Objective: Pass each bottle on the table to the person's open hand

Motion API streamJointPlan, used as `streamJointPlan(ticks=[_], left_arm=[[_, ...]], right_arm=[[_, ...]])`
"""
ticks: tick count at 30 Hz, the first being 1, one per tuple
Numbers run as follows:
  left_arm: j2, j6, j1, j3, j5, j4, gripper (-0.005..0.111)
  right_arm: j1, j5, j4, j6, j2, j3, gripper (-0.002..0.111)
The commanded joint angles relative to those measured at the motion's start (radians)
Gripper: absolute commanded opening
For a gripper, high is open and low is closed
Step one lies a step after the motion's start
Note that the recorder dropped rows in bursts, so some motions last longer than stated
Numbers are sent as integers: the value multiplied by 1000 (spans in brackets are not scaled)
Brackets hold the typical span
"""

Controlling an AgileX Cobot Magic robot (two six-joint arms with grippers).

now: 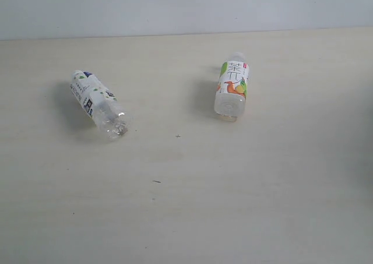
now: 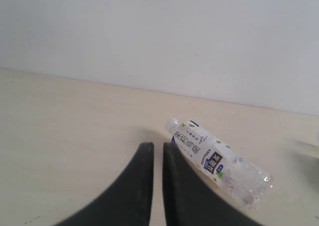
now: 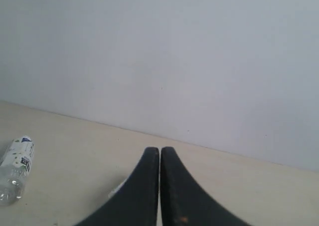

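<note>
Pale cream counter (image 1: 186, 217) in the exterior view, with two clear bottles lying on their sides, well apart: the bottle with dark print (image 1: 97, 104) at left, the bottle with orange fruit (image 1: 232, 88) at right. Left wrist view: the left end effector (image 2: 158, 147), black fingers almost together, grips nothing; the bottle with dark print lies just beyond. Right wrist view: the right end effector (image 3: 159, 150) is closed and empty.

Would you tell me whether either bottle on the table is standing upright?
No, the dark-print bottle and the orange-fruit bottle both lie on their sides on the table.
</note>
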Motion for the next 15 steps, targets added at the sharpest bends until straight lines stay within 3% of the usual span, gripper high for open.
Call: streamJointPlan(ticks=[1,7,15], left_arm=[[-6,1,-7,0,-1,0,10],[-6,1,-7,0,-1,0,10],[-6,1,-7,0,-1,0,10]], right_arm=[[-3,-1,-2,4,-4,60,1],[-3,-57,-2,4,-4,139,1],[-3,4,-2,4,-82,164,1]])
